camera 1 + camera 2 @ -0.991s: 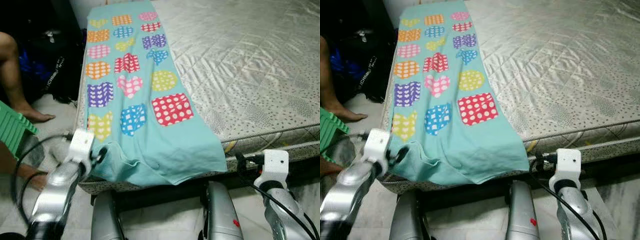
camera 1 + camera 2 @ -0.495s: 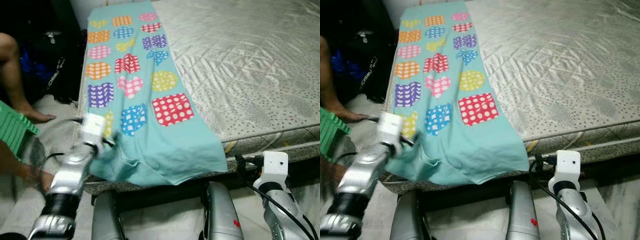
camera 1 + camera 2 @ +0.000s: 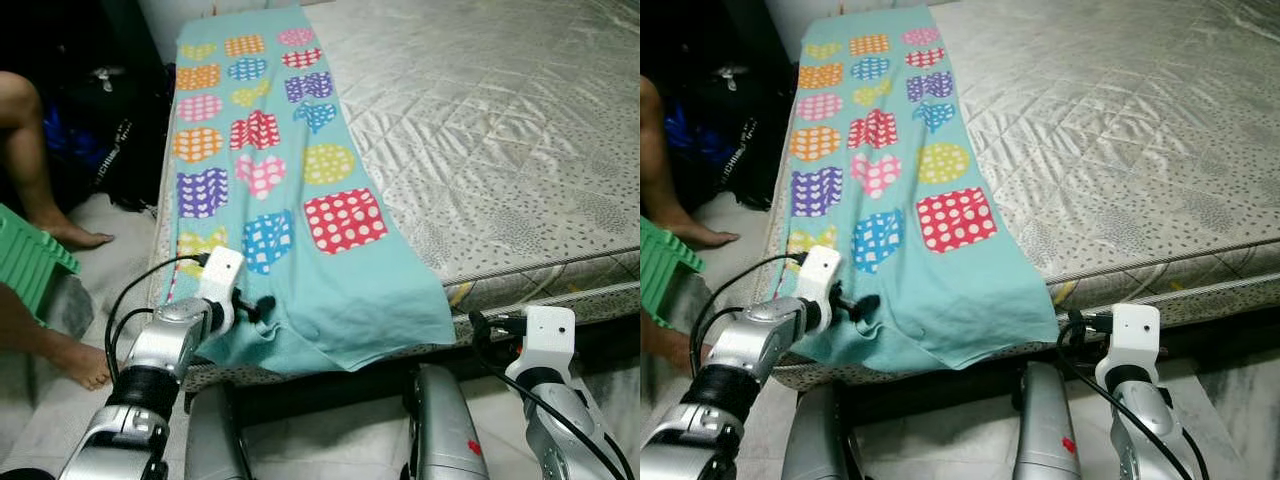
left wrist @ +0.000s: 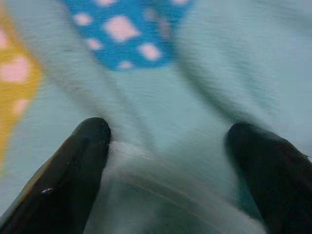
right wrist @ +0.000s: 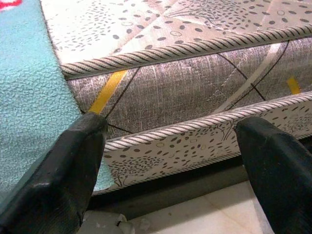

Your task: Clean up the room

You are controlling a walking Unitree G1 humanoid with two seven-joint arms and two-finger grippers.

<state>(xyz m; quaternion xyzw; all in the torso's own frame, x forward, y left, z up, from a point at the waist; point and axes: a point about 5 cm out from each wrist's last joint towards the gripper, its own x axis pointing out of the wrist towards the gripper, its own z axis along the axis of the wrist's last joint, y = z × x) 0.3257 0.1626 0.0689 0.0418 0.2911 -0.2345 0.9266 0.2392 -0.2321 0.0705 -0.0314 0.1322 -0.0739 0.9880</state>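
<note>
A teal blanket (image 3: 290, 180) with coloured dotted hearts and squares lies along the left side of the bed, its near end hanging over the mattress edge. My left gripper (image 3: 255, 305) rests on the blanket's rumpled near-left corner. In the left wrist view its fingers (image 4: 83, 156) stand open, wide apart, with teal fabric (image 4: 165, 146) bunched between them. My right gripper (image 3: 482, 325) is open and low, in front of the mattress side (image 5: 195, 83) just right of the blanket's edge (image 5: 29, 112), holding nothing.
The grey quilted mattress (image 3: 500, 150) takes up the right and far side. A person's leg (image 3: 25, 150) and foot (image 3: 70, 362) are on the floor at the left, beside a green stool (image 3: 30, 262) and dark bags (image 3: 110, 120). My silver legs (image 3: 440, 430) stand against the bed frame.
My left arm has swung in from beside the bed corner onto the blanket's near-left corner. The right arm has hardly moved.
</note>
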